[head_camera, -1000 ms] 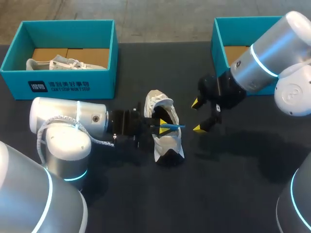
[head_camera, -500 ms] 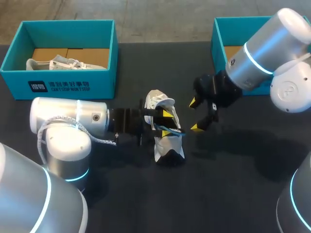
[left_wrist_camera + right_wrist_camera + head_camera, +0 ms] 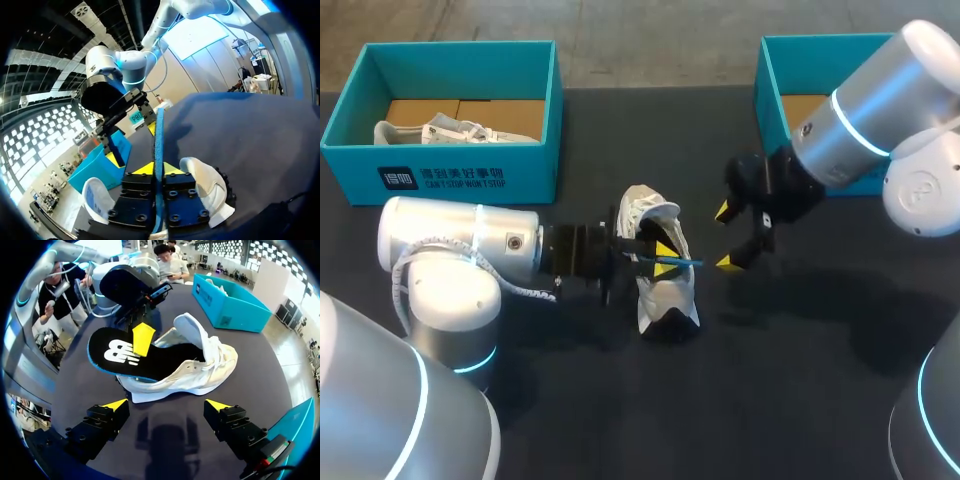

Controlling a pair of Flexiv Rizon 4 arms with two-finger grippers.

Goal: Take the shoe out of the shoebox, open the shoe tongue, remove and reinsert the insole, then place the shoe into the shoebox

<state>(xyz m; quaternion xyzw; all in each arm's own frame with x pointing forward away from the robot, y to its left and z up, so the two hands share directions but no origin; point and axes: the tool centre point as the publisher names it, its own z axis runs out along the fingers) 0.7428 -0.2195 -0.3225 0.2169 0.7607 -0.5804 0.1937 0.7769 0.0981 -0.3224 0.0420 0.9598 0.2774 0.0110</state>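
A white shoe [image 3: 661, 296] lies on the dark table, toe pointing away from me. My left gripper [image 3: 657, 255] comes in from its left side and is shut on the black, blue-edged insole [image 3: 678, 262], holding it over the shoe's opening. In the left wrist view the insole [image 3: 159, 132] stands edge-on between the closed fingers of my left gripper [image 3: 159, 170]. The right wrist view shows the insole [image 3: 131, 359] lying partly in the shoe [image 3: 200, 375], its heel end sticking out. My right gripper [image 3: 726, 237] hangs open just right of the shoe, nothing between its fingers [image 3: 115, 404].
A teal shoebox [image 3: 440, 178] at the back left holds another white shoe [image 3: 450, 130]. A second teal shoebox [image 3: 772, 80] stands at the back right, partly behind my right arm.
My left gripper opened, letting the insole dip toward the shoe, then shut on it again. My right gripper drifted slightly left and came back.
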